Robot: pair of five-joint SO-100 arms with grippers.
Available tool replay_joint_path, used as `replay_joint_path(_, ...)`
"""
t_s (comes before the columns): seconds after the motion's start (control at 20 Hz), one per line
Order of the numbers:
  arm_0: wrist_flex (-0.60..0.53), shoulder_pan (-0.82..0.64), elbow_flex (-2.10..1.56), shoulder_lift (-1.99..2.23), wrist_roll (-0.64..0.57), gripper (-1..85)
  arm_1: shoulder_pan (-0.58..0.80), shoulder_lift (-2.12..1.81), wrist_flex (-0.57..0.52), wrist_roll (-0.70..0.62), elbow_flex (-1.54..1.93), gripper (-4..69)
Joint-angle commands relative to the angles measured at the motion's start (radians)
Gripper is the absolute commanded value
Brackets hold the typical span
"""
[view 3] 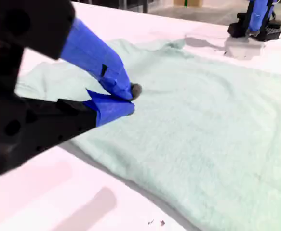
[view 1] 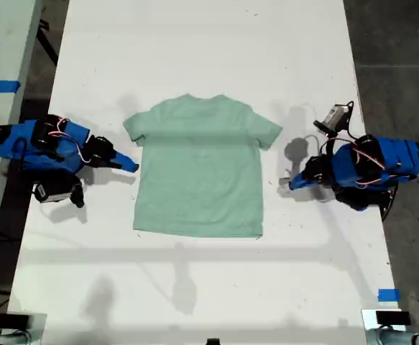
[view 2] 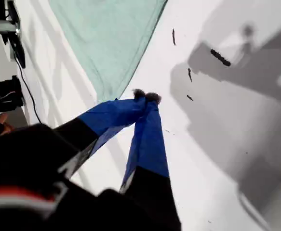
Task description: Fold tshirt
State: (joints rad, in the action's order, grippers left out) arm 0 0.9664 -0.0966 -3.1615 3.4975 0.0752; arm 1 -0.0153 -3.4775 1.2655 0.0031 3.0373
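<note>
The pale mint-green tshirt [view 1: 198,169] lies flat and unfolded in the middle of the white table [view 1: 195,43], neck toward the exterior view's top. My first gripper [view 1: 287,185] is at the exterior view's right, shut, its tips [view 2: 146,97] on bare table a short way off the tshirt [view 2: 106,38]. My second gripper [view 1: 131,166] is at the exterior view's left, at the shirt's side edge. Its blue fingers [view 3: 129,100] are shut just over the tshirt [view 3: 203,120], with no cloth visibly pinched.
The first arm [view 3: 256,19] shows far across the shirt in the second wrist view. A blue tape mark [view 1: 387,295] and small black devices [view 1: 385,318] sit near the table's lower edge in the exterior view. Dark floor [view 1: 403,65] borders the exterior view's right.
</note>
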Motion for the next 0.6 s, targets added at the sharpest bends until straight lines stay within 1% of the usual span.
replay_joint_path(0.0,-0.074,-0.049,0.052,0.055,-0.018,0.1,0.041,0.028,0.021,-0.054,-0.135,-0.6)
replay_joint_path(0.15,-0.067,-0.075,0.232,-0.253,-0.017,0.1,0.121,0.273,0.054,-0.143,-0.328,-0.6)
replay_joint_path(0.25,0.005,-0.109,0.411,-0.442,-0.049,0.1,0.198,0.428,0.097,-0.236,-0.476,-0.6)
replay_joint_path(0.4,0.216,-0.218,0.727,-0.733,-0.166,0.1,0.364,0.684,0.195,-0.431,-0.719,-0.6)
replay_joint_path(0.55,0.459,-0.364,1.031,-0.988,-0.318,0.1,0.511,0.946,0.290,-0.632,-0.973,-0.2)
